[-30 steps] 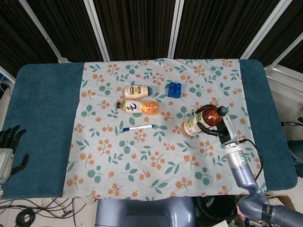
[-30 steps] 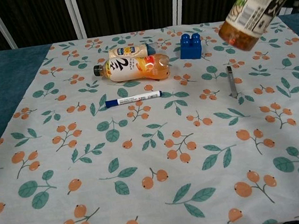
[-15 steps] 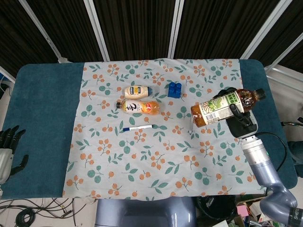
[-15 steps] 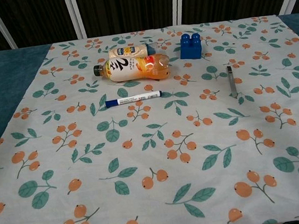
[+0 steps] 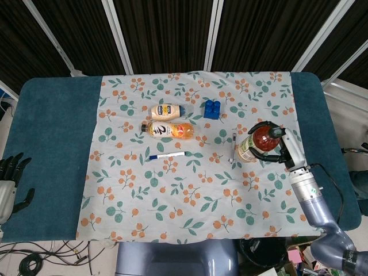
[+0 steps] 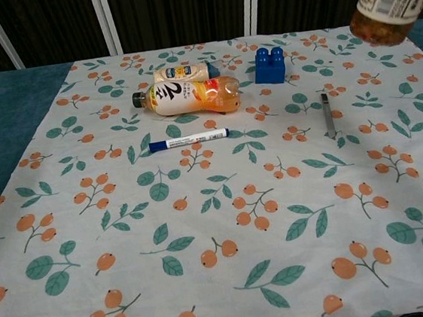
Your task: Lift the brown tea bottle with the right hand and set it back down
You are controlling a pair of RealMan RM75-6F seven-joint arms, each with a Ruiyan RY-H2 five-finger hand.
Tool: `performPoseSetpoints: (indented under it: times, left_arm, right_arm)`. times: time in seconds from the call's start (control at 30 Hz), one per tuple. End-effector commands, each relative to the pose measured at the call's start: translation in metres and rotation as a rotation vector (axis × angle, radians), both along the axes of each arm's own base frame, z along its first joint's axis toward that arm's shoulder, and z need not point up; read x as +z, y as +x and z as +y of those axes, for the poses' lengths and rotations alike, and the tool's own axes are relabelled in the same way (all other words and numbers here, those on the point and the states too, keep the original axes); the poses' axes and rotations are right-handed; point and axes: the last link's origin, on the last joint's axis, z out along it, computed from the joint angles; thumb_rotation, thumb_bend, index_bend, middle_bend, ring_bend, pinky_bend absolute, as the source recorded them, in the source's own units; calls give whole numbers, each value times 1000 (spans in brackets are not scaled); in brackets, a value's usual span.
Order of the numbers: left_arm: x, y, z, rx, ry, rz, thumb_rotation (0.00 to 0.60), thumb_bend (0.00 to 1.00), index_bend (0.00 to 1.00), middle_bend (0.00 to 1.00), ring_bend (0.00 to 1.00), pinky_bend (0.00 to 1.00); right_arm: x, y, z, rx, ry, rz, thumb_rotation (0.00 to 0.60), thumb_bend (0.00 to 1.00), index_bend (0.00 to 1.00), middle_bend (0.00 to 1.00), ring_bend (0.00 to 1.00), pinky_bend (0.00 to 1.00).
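My right hand (image 5: 280,148) grips the brown tea bottle (image 5: 257,143) over the right side of the floral cloth. The bottle stands nearly upright in the air, cap up, its green-and-white label facing left. In the chest view only the bottle's lower part (image 6: 392,1) shows at the top right corner, well above the cloth; the hand itself is out of that frame. My left hand (image 5: 10,181) hangs off the table's left edge with its fingers spread and nothing in it.
On the floral cloth (image 5: 172,190) lie a mayonnaise bottle (image 5: 167,110), an orange drink bottle (image 5: 168,130), a blue pen (image 5: 167,155), a blue toy brick (image 5: 212,108) and a small grey metal stick (image 5: 233,146) just left of the held bottle.
The bottle was tilted and raised high half a second ago; now it has come back down and left and stands close to upright, re-entering the chest view's top right corner.
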Motion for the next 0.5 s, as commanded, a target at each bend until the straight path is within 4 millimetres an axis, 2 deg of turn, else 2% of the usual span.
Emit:
performPoseSetpoints:
  times: [0.03, 0.17, 0.37, 0.43, 0.5]
  left_arm:
    - [0, 0, 0, 0, 0, -1, 600, 393, 122, 23, 11, 78]
    - [0, 0, 0, 0, -2, -1, 600, 393, 122, 23, 11, 89]
    - [0, 0, 0, 3, -4, 0, 600, 393, 122, 23, 12, 90]
    - [0, 0, 0, 4, -5, 1, 600, 394, 122, 23, 12, 90]
    - [-1, 0, 0, 4, -6, 2, 600, 393, 122, 23, 11, 90]
  right_arm:
    - [-41, -26, -3, -3, -221, 845, 600, 448, 493, 510, 634, 793]
    - [-41, -30, -6, 19, -292, 1074, 600, 449, 493, 510, 634, 793]
    - [-32, -33, -10, 21, -381, 1262, 600, 449, 493, 510, 634, 791]
    - [-31, -33, -10, 22, -392, 1293, 600, 449, 493, 510, 634, 789]
    - [-34, -28, -9, 15, -360, 1220, 600, 448, 493, 509, 633, 788]
